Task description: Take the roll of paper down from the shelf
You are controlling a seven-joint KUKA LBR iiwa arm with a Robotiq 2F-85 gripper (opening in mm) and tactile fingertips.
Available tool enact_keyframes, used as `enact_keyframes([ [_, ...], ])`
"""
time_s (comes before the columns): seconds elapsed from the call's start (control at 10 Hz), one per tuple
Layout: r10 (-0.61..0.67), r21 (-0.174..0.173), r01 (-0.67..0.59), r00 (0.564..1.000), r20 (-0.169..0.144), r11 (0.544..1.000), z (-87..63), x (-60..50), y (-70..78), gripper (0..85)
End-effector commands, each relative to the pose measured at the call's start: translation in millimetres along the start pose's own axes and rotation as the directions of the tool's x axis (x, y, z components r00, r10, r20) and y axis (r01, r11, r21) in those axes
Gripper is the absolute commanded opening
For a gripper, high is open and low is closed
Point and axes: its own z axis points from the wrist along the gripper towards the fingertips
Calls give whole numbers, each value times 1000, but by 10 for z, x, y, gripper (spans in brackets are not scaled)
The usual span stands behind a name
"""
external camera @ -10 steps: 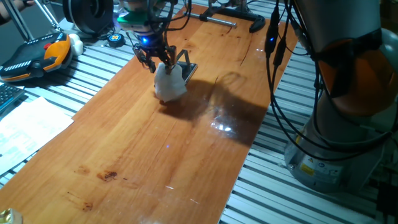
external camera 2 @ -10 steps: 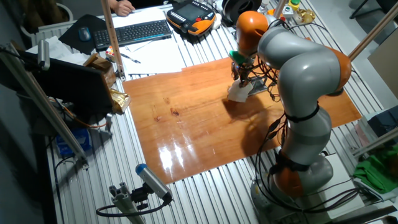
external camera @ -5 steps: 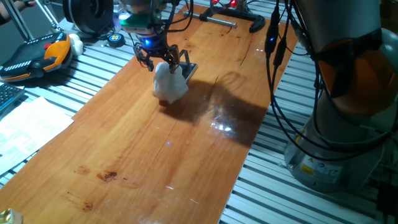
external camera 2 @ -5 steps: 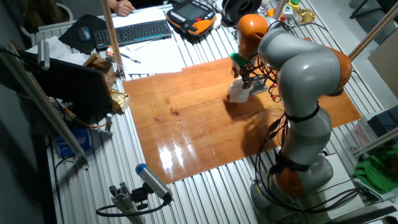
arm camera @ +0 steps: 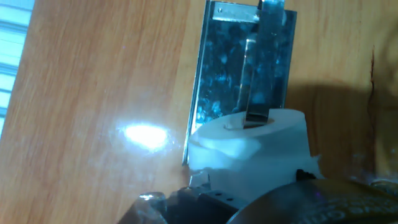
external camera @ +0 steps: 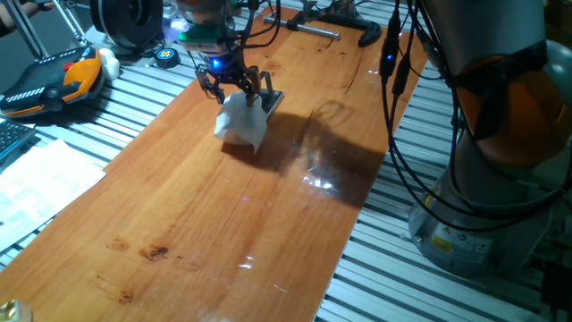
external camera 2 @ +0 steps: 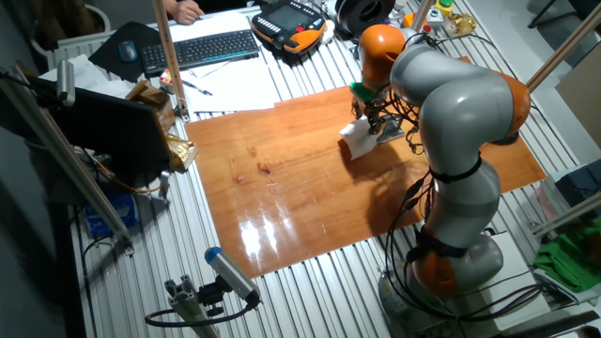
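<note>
In one fixed view my gripper [external camera: 234,87] is open around the top of the roll of paper [external camera: 240,124], which hangs tilted just beside the shelf [external camera: 270,101]; whether its lower edge touches the wooden table [external camera: 206,215] I cannot tell. My fingers cover part of the shelf.

In the other fixed view my arm [external camera 2: 451,113] hides the shelf almost wholly; the roll [external camera 2: 357,140] shows white under the gripper [external camera 2: 374,119].

In the hand view the shelf's metal bar reaches into the roll's [arm camera: 249,149] hollow core. The shelf [arm camera: 239,62] lies behind, cut off at the top.
</note>
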Motion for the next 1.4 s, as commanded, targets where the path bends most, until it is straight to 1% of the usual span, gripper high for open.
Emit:
enact_keyframes([
  [0.0, -5, -3, 5, 1000, 5, 1000, 15, 0, -7, 630],
  [0.2, -9, -6, 9, 1000, 12, 1000, 34, 16, -18, 540],
  [0.4, -23, -6, 23, 1000, 15, 1000, 35, 21, -19, 333],
  [0.6, -40, -16, 40, 999, 17, 999, 32, 22, -21, 23],
  [0.8, -46, -14, 46, 999, 15, 999, 17, 34, -19, 7],
  [1.0, -38, -10, 38, 999, 13, 999, -24, 80, -6, 7],
  [1.1, -29, -6, 29, 1000, 9, 1000, -54, 119, 8, 7],
  [1.2, -16, 0, 16, 1000, -2, 1000, -93, 172, 26, 7],
  [1.3, 6, 7, -6, 1000, -12, 1000, -149, 257, 46, 7],
])
